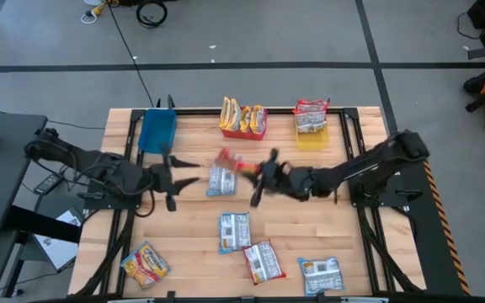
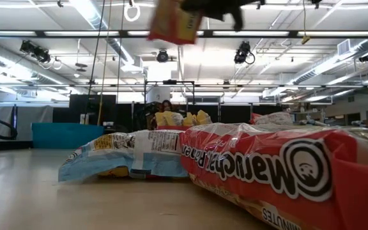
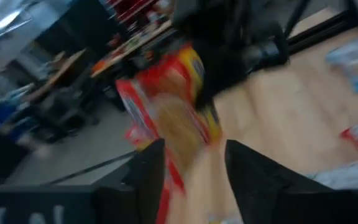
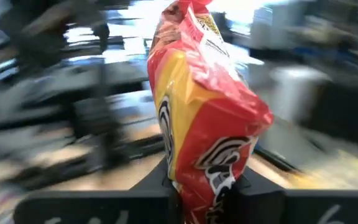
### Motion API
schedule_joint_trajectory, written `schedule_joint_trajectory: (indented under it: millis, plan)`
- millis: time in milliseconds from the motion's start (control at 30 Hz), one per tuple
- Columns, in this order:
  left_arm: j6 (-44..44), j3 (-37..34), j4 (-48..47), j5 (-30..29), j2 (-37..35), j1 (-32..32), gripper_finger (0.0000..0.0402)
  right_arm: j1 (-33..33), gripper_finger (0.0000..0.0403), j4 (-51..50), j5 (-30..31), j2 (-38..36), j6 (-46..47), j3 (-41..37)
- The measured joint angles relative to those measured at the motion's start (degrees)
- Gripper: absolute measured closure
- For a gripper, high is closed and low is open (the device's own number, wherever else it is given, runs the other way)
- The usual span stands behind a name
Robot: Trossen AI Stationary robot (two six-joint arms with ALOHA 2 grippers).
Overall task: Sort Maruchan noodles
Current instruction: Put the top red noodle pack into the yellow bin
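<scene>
My right gripper is above the table's middle, shut on a red-and-yellow Maruchan packet that is off the table; the low view shows this packet high up. My left gripper is open just left of it, and its wrist view looks between its fingers at the held packet. A blue-and-white packet lies flat below them. Several more packets lie near the near edge, among them a blue-and-white one and a red-and-white one. My right gripper pinches the red-and-yellow packet by one end between its two fingers. The fingers come at it about level from the table's right side. The rest of the packet sticks out past the fingertips, lifted clear of the table.
Three bins stand at the far edge: blue, red holding yellow packets, and yellow holding a red-and-white packet. A yellow-orange packet and a blue-and-white one lie near the near edge. A red packet lies close before the low camera.
</scene>
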Motion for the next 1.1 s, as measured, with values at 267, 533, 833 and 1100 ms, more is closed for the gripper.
schedule_joint_trajectory:
  millis: [267,533,833,1100]
  plan:
    - [-13.33,0.04,-11.71,-1.17,-2.07,-1.72,0.0195,-6.91,0.0338,-30.50,18.86,-16.19,32.33,0.02]
    - [-17.71,0.02,-15.60,1.04,-1.34,-3.92,0.0194,-19.06,0.0345,-60.17,17.92,-19.44,75.80,0.02]
    - [-17.79,0.02,-17.65,1.56,-1.30,-7.07,0.0194,-26.75,0.0345,-76.53,10.29,-19.79,100.26,0.00]
    - [-23.32,0.02,-22.43,1.92,-1.30,-8.96,0.0194,-30.64,0.0344,-77.40,4.78,-22.25,110.28,0.00]
